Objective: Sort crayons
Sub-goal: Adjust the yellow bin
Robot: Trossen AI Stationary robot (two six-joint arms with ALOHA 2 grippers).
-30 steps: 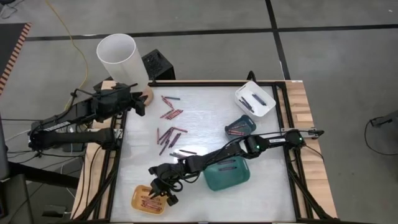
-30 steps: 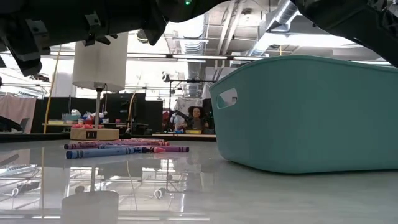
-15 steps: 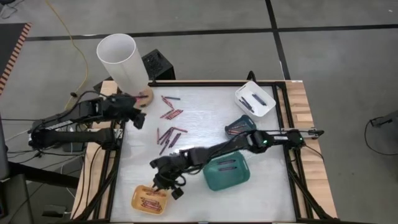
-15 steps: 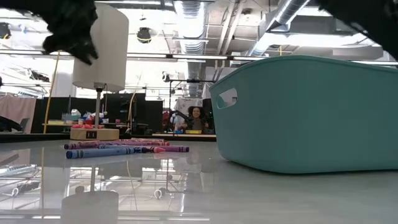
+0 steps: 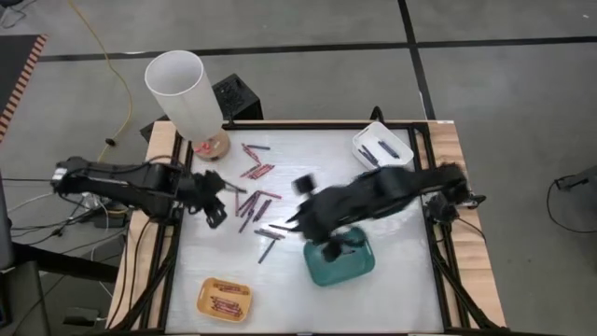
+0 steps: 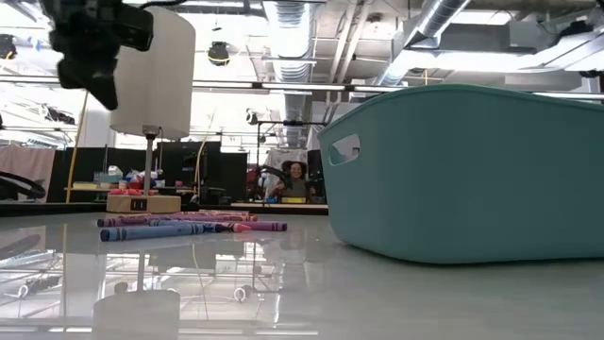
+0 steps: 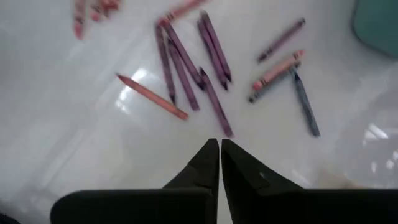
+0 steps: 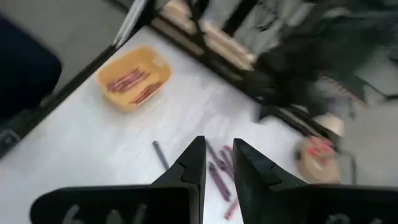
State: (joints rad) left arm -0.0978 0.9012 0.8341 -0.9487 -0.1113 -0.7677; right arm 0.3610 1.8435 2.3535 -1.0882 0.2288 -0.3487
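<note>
Several red crayons in yellow tray

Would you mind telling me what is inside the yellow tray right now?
The yellow tray holds several reddish crayons lying in two loose bunches. How many there are, and whether any lie under the others, cannot be told.

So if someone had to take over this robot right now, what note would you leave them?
Left gripper: shut, empty, above the loose crayons mid-table.
Right gripper: slightly open, empty, over the table near the big teal tray.
Done: red crayons lie in the yellow tray; others sit in the white tray and the small teal tray.
Left: many loose crayons on the table, plus some by the white cylinder.
</note>
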